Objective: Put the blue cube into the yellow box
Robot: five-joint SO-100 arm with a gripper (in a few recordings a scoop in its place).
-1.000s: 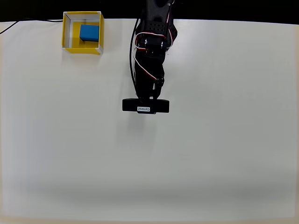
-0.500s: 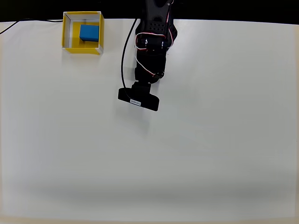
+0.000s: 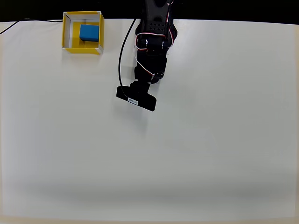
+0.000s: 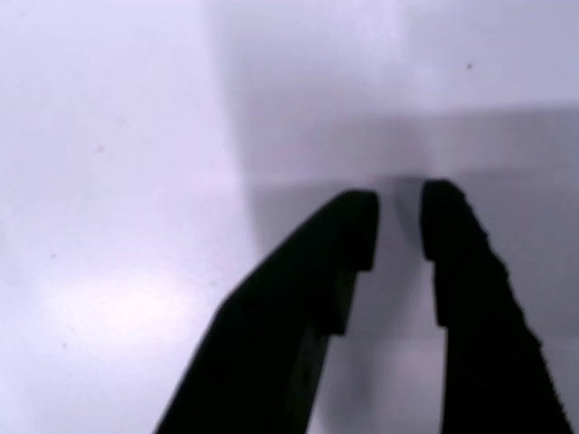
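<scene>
Here, overhead view, far left of the top edge: a thin dark cable (image 3: 11,25) runs off the table (image 3: 210,154) at the corner. Just right of it sits the yellow box (image 3: 82,48), square, open-topped, whitish inner walls, set square to the table's top edge and almost touching it. The blue cube (image 3: 89,32) lies inside, flat on the yellow floor, pushed toward the box's upper right corner, close to the right wall. A strip of bare yellow floor shows on its left and below it. Its top face reads slightly wider than tall in this view, so the long axis looks to run left-right, parallel to the table edge; the difference is slight.

Further right, the black arm (image 3: 152,42) comes down from the top edge, red and white wires looped at its joints, a black cable arcing along its left side. At its lower end a black bar-shaped camera module (image 3: 136,98) sits tilted, left end higher. The arm is well apart from the box.

Wrist view: the gripper (image 4: 398,221) hangs over bare white table, blurred. The two dark fingers (image 4: 457,262) stand nearly together, a narrow gap between the tips, nothing held between them.
</scene>
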